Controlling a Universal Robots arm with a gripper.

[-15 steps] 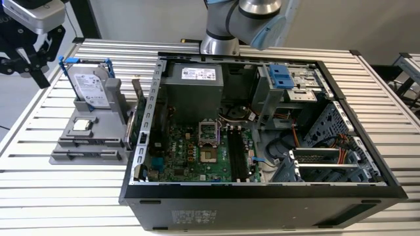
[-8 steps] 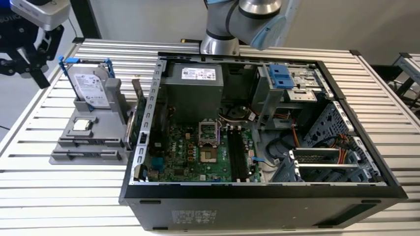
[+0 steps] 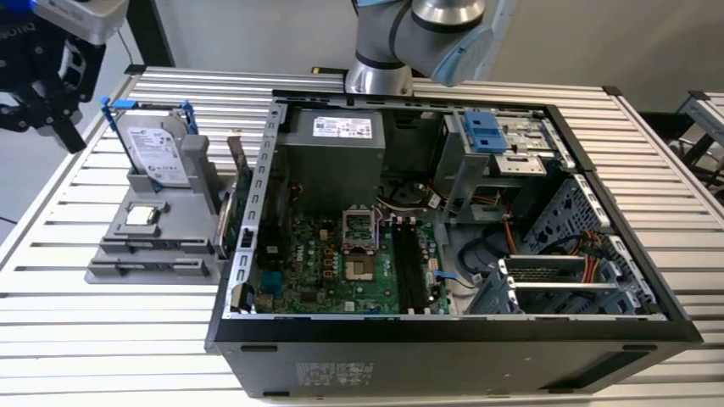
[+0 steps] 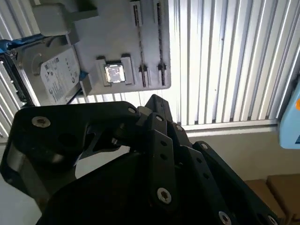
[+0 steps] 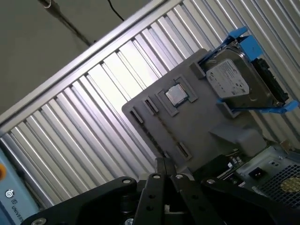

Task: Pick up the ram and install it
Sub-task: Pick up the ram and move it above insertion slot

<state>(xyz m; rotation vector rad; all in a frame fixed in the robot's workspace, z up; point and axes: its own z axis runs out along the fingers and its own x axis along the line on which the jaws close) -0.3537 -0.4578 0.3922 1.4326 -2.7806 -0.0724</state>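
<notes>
The ram (image 3: 237, 165) looks like a thin dark stick standing on edge in each of the two long slots at the grey holder's front edge. My gripper (image 3: 68, 136) hangs high over the table's far corner on the exterior view's left, up and away from the holder. In both wrist views its black fingers (image 5: 159, 165) meet at a point with nothing between them, so the gripper (image 4: 154, 101) is shut. Inside the case, the long black memory slots (image 3: 413, 271) lie on the motherboard beside the processor socket (image 3: 359, 231).
On the holder stand a silver hard drive in a blue frame (image 3: 153, 153) and a small square silver chip (image 3: 142, 214). The slatted metal table (image 3: 68, 339) lies around them. The arm's base (image 3: 379, 72) rises behind the case.
</notes>
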